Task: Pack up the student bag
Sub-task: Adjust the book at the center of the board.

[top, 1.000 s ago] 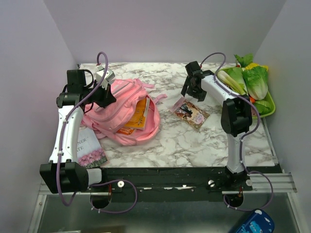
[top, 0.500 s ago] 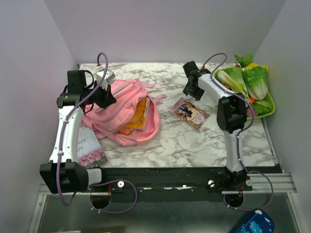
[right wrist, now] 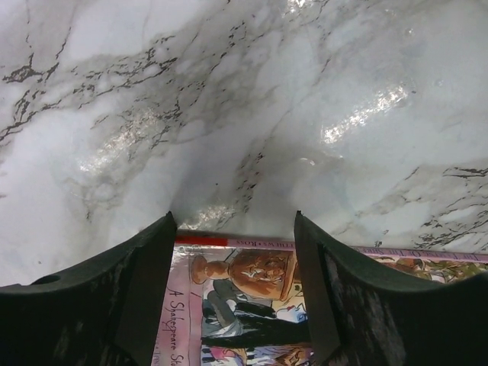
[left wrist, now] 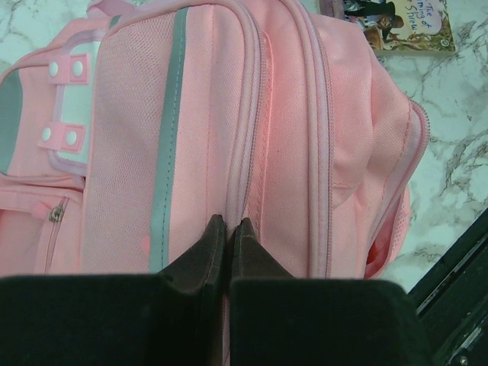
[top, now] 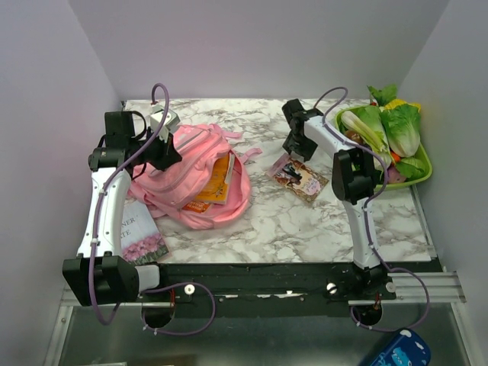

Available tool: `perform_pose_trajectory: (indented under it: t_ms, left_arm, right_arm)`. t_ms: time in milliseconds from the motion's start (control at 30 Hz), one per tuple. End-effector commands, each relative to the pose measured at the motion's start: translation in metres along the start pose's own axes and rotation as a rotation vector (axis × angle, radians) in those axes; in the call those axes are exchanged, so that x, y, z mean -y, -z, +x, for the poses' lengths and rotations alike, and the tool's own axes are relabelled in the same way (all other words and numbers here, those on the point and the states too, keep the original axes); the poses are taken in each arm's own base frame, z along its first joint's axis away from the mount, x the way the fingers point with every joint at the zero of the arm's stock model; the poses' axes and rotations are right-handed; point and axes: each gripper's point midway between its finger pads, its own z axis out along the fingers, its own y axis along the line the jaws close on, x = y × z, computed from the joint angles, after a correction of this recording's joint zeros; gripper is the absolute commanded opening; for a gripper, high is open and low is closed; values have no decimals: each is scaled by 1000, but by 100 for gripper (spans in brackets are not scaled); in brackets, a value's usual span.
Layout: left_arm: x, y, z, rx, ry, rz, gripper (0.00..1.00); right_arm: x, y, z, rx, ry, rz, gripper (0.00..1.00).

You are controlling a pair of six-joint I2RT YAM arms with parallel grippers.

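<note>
The student bag (top: 194,183) held an orange book (top: 219,177) (half hidden); a green tray (top: 422,172) held lettuce (top: 398,128). The left gripper (left wrist: 226,229) pinched bag fabric; the right gripper (right wrist: 234,221) stood spread.

The bag (left wrist: 206,114) was matt pink woven cloth with a fine grain and grey-green cloth stripes. The studs (left wrist: 65,69) on its white patch looked smooth and plastic. Right of the bag, the table (right wrist: 229,91) had a glossy, marble-patterned top that caught the light. The book (right wrist: 244,290) lying there had a smooth, shiny paper cover. The fingers (right wrist: 145,282) of the right gripper (right wrist: 233,216) were matt black and faintly rough.
</note>
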Motion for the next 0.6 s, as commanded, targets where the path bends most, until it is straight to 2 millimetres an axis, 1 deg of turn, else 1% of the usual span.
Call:
perform_pose_trajectory:
  t_ms: [0,33,67,100,167,200,233,267,300,367,400,433,500,533,567]
  left_arm:
    - [-9,15,-28,104,-90,-68,6]
    - [-9,16,-28,102,-94,-73,6]
    - [-9,16,-28,104,-98,-74,6]
    - [-10,17,-29,104,-100,-76,6]
    - [-11,17,-30,104,-102,-81,6]
    - [-11,17,-30,104,-102,-81,6]
    - [-11,17,-30,104,-104,-82,6]
    - [-11,17,-29,103,-103,-80,6]
    - [-11,17,-28,101,-100,-81,6]
    - [-10,16,-26,99,-102,-77,6]
    - [-10,15,-25,97,-100,-76,6]
    - [-10,15,-25,98,-98,-75,6]
    - [-9,16,-25,98,-102,-77,6]
    - [-10,17,-25,98,-102,-81,6]
    - [-10,18,-25,99,-105,-83,6]
  right_arm:
    - [-3,-1,19,-41,52,13,72]
    - [-5,1,20,-41,57,4,72]
    - [-7,1,26,-47,78,-5,72]
    - [-12,7,30,-44,90,-25,72]
    - [-19,11,37,-37,117,-54,72]
    - [-19,12,51,-54,141,-55,72]
    - [-23,19,52,-44,152,-81,72]
    - [-30,23,53,-24,185,-115,72]
    - [-31,24,67,-30,234,-122,72]
    - [-40,35,69,3,309,-168,72]
    - [-43,39,75,1,344,-183,72]
    - [-39,39,82,-11,373,-186,72]
    - [-40,48,86,-20,411,-235,71]
    - [-38,48,92,-32,437,-255,71]
    - [-31,43,102,-51,477,-269,70]
